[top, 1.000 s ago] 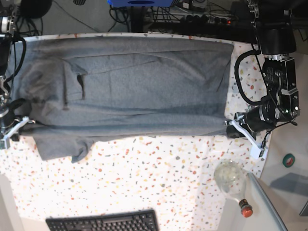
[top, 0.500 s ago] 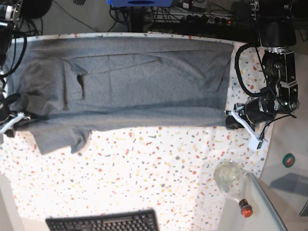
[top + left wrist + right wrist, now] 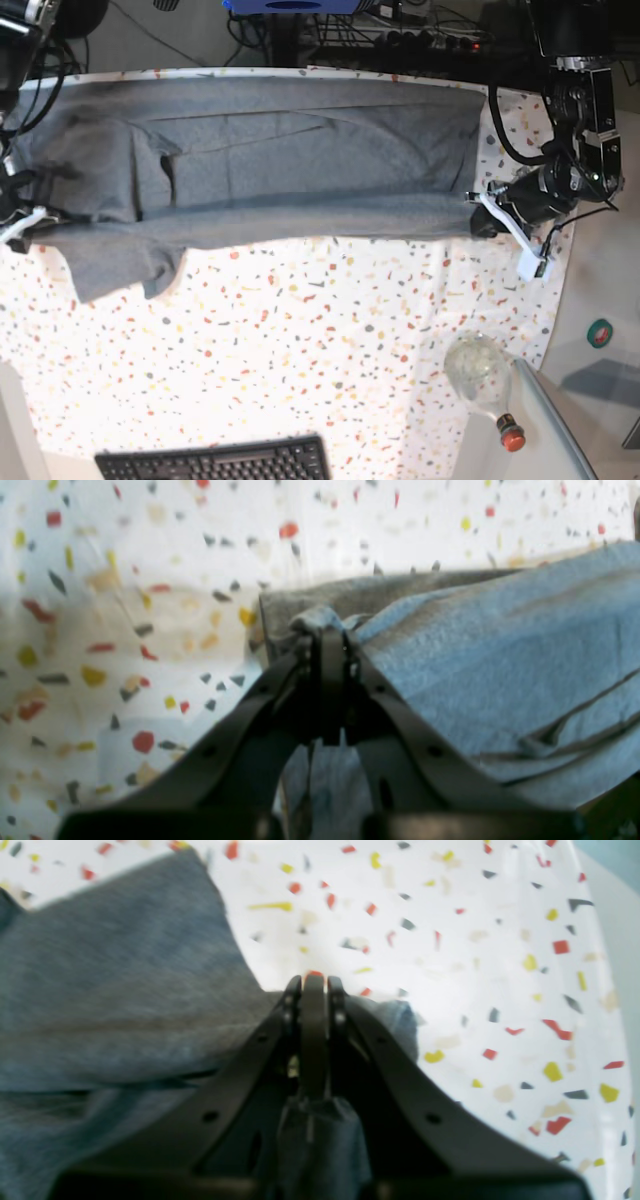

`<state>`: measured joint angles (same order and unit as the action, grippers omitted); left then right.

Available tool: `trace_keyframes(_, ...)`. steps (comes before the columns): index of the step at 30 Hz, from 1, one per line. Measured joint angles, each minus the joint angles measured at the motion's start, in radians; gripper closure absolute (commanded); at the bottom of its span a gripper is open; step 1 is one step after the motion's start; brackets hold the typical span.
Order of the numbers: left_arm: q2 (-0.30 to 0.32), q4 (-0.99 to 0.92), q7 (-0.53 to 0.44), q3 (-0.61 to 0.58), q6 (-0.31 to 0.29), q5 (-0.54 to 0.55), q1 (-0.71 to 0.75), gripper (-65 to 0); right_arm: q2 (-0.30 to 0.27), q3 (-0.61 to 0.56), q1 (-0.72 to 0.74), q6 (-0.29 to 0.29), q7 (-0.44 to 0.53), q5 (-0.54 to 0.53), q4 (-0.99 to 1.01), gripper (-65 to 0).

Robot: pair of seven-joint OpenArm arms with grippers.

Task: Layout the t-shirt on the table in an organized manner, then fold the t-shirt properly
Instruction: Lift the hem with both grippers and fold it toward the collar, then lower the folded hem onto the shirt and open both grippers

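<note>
Desk (image 3: 330, 340) cloth, white with red, yellow and grey flecks, carries the t-shirt (image 3: 300, 170) stretched across its 12 o'clock half, with cables and dark equipment beyond the far edge. Bare speckled cloth lies open from the shirt's near fold down to 6 o'clock, where a black keyboard (image 3: 215, 462) is cut off and a clear bottle (image 3: 482, 375) lies at 5 o'clock. The left hand (image 3: 478, 225) and right hand (image 3: 22, 222) are each clamped on a shirt edge at 3 and 9 o'clock, both wrist views blurred.
</note>
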<state>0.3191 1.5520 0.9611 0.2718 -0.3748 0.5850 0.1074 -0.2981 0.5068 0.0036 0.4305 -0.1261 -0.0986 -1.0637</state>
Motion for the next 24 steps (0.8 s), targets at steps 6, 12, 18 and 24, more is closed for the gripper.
trace_keyframes(6, 0.002, 0.077, 0.002, 0.002, 0.0, 0.004, 0.03, 0.0, -0.004, 0.013, 0.002, 0.0, -0.075, -0.001, -0.085, 0.0)
trace_keyframes(12, 0.0, 0.161, 0.092, 0.002, 0.0, 0.001, 0.032, 0.0, -0.003, 0.013, -0.001, 0.0, -0.137, -0.001, -0.114, 0.0)
trace_keyframes(18, -0.02, 0.166, 0.111, 0.086, 0.0, -0.003, 0.092, 0.0, 0.002, 0.036, -0.069, 0.005, -0.159, -0.001, -0.114, 0.0)
trace_keyframes(24, -0.018, 0.169, 0.098, 0.086, -0.001, 0.008, 0.137, 0.0, -0.003, 0.065, -0.085, 0.005, -0.148, -0.002, -0.115, 0.0)
